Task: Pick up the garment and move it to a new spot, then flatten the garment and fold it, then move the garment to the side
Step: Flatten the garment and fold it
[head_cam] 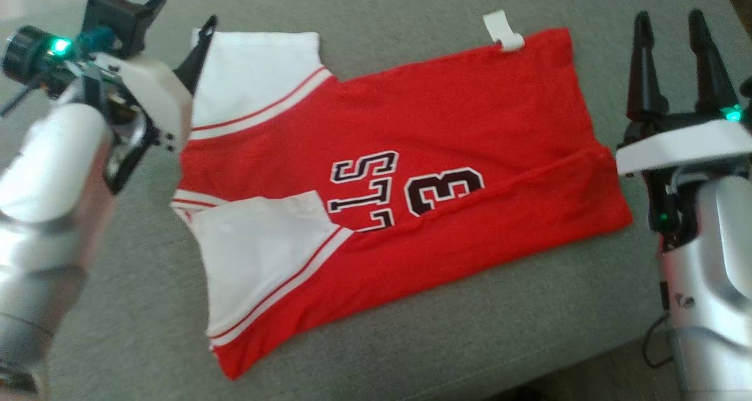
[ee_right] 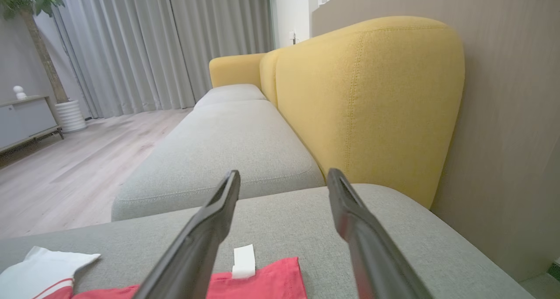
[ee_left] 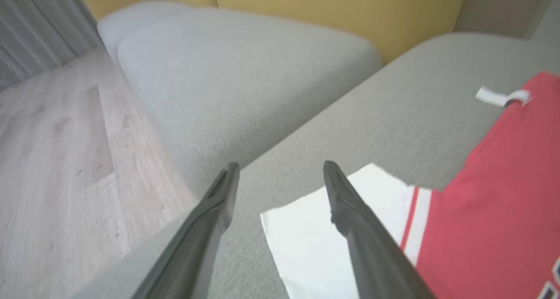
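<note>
A red garment [head_cam: 446,154] with white sleeves and black lettering lies spread flat on the grey sofa seat [head_cam: 411,342], its lower side folded over. A white tag [head_cam: 503,31] sticks out at its far edge. My left gripper [head_cam: 182,14] hovers open at the garment's left end, beside the far white sleeve [head_cam: 252,72]. In the left wrist view that gripper [ee_left: 280,167] is empty, with one finger over the sleeve [ee_left: 306,233]. To the right of the garment's hem my right gripper [head_cam: 670,18] stands open and empty. In the right wrist view that gripper [ee_right: 284,174] has the garment [ee_right: 271,277] below it.
A yellow sofa backrest [ee_right: 363,93] rises behind the seat. A second grey seat cushion [ee_left: 236,71] continues past the garment's sleeve end. Wooden floor [ee_left: 57,159] lies beyond the sofa edge, with grey curtains [ee_right: 144,45], a potted plant [ee_right: 39,36] and a low cabinet [ee_right: 22,119] farther off.
</note>
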{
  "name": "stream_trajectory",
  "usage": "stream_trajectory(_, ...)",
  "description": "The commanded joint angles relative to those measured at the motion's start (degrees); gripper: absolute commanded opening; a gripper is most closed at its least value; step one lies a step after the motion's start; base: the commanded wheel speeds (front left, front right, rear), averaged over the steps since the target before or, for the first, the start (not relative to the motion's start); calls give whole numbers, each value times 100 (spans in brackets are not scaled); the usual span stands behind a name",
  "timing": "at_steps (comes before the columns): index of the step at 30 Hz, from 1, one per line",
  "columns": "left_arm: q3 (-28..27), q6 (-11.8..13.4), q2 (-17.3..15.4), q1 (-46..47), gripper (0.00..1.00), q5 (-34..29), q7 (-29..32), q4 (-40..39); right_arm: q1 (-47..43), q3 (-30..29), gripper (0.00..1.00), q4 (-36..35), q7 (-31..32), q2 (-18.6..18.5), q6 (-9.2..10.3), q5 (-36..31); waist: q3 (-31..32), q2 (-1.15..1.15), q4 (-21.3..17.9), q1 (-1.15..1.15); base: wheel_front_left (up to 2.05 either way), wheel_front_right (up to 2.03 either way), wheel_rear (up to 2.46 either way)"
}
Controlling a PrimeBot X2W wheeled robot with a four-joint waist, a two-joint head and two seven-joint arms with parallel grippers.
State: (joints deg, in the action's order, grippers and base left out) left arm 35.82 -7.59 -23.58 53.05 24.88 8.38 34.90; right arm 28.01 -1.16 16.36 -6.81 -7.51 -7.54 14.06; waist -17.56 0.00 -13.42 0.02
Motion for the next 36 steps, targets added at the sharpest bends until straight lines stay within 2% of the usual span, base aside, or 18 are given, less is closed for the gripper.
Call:
stream_trajectory(1,54,12,-375,440,100,175,154,-22,198,171,100,-129,-92,-30,5,48,-337,0,-330,-2,0,0,0)
stream_trajectory(6,885,11,-760,1070,100,772,811,586,479,463,100,-48,-231,15,5,129,-675,0,-634,-2,0,0,0)
stream_trajectory(13,1410,11,-1057,1548,100,1322,1230,1299,702,714,100,-16,-373,29,5,226,-1006,0,-950,-2,0,0,0)
stream_trajectory(21,1945,10,-1130,1614,100,2296,1520,1147,722,651,100,166,-430,-20,5,189,-1043,0,-982,-2,0,0,0)
stream_trajectory(26,2359,10,-1226,1576,100,2896,1902,890,773,647,100,281,-449,-7,5,155,-1013,0,-957,-2,0,0,0)
stream_trajectory(27,2441,10,-1253,1572,42,3017,2003,835,787,650,100,296,-450,-6,5,151,-1008,0,-953,-2,0,0,0)
stream_trajectory(28,2505,10,-1281,1579,0,3128,2074,787,799,652,100,309,-451,-10,5,148,-1005,0,-946,-2,0,0,0)
stream_trajectory(32,2709,10,-1352,1650,0,3400,2126,692,839,635,100,363,-455,-46,5,133,-980,0,-912,-2,0,0,0)
stream_trajectory(36,2837,10,-1348,1742,0,3521,1795,676,851,581,100,443,-452,-108,5,116,-895,0,-824,-2,0,0,0)
